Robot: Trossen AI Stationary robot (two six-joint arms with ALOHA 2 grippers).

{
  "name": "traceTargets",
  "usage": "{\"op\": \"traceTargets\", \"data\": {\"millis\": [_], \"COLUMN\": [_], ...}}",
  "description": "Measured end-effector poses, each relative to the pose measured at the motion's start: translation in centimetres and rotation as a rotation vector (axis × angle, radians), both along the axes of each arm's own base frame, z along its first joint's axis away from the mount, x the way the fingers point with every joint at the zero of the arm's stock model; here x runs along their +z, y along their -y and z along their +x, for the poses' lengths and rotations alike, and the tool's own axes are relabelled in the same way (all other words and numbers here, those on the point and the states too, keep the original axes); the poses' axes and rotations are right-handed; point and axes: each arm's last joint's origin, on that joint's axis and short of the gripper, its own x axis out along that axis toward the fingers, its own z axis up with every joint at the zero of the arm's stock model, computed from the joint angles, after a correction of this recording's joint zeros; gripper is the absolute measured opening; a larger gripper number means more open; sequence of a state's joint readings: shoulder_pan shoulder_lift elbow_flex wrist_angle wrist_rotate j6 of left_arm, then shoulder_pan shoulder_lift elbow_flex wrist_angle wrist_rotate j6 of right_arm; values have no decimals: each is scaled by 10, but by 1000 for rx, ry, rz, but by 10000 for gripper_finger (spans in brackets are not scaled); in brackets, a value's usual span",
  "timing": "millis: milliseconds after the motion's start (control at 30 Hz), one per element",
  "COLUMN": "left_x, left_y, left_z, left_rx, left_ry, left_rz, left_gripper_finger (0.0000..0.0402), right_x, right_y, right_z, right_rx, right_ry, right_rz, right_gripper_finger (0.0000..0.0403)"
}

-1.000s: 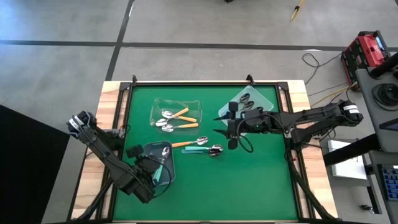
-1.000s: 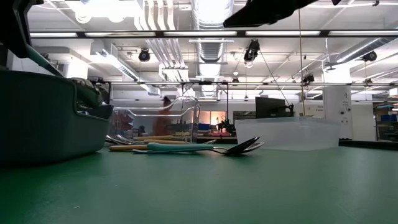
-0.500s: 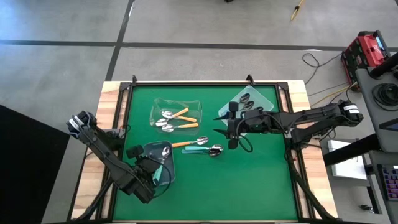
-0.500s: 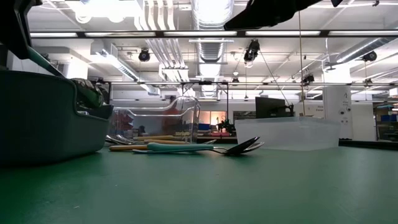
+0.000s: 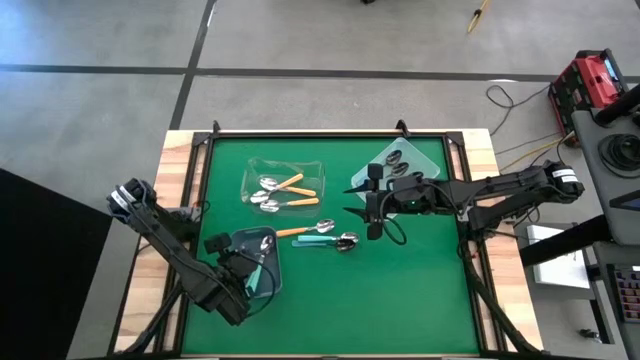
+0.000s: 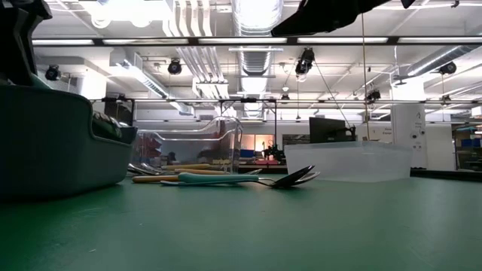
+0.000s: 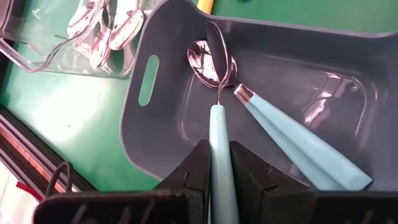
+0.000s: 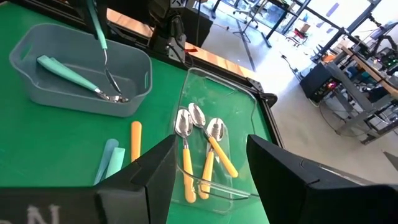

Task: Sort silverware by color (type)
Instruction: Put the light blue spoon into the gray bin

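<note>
My left gripper (image 7: 215, 177) is shut on a teal-handled spoon (image 7: 217, 124) over the grey bin (image 5: 238, 243) at the table's near left. The spoon's metal bowl (image 7: 213, 45) is down inside the bin, beside the bowl of a second teal spoon (image 7: 292, 140) lying on the bin floor. Two teal spoons (image 5: 335, 241) and an orange one (image 5: 291, 231) lie loose on the green mat mid-table. Orange spoons (image 5: 285, 190) lie in a clear bin. My right gripper (image 5: 371, 211) hangs open above the mat right of the loose spoons, with nothing between its fingers. My left gripper pinches the teal spoon's handle (image 7: 218, 144) between its two fingers, partway along it. The fingers come slanting down from above, and the handle runs on in line with them. The spoon hangs bowl-down inside the grey bin; whether the bowl touches the floor I cannot tell.
A second clear bin (image 5: 418, 152) with dark spoons stands at the far right, under my right arm. The clear bin with orange spoons (image 8: 211, 155) shows close before my right gripper. Bare green mat lies along the near edge and at the near right.
My left gripper has sunk a little with the teal spoon: in the low view the gripper still shows above the grey bin's rim, but lower than before. My right gripper has kept still and open.
</note>
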State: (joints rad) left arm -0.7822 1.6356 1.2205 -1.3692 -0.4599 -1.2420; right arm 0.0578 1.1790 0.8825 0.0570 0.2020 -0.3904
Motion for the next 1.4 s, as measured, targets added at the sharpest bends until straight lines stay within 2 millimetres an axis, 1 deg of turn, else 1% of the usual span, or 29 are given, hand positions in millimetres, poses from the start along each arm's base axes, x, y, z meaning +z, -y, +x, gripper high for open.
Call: {"op": "traceTargets", "data": {"millis": [233, 533, 867, 1400], "left_x": [0, 0, -1, -1], "left_y": [0, 0, -2, -7], "left_z": [1, 0, 1, 5], "left_rx": [-43, -70, -33, -31], "left_ry": [-1, -27, -23, -36], "left_rz": [16, 22, 9, 17], "left_gripper_finger": [25, 25, 24, 24], "right_x": [0, -2, -6, -6], "right_y": [0, 9, 16, 16], "right_z": [0, 0, -1, -1], "right_rx": [-1, -37, -62, -62], "right_ry": [0, -4, -15, -14], "right_rz": [-2, 11, 14, 12], "right_gripper_finger": [185, 185, 185, 185]}}
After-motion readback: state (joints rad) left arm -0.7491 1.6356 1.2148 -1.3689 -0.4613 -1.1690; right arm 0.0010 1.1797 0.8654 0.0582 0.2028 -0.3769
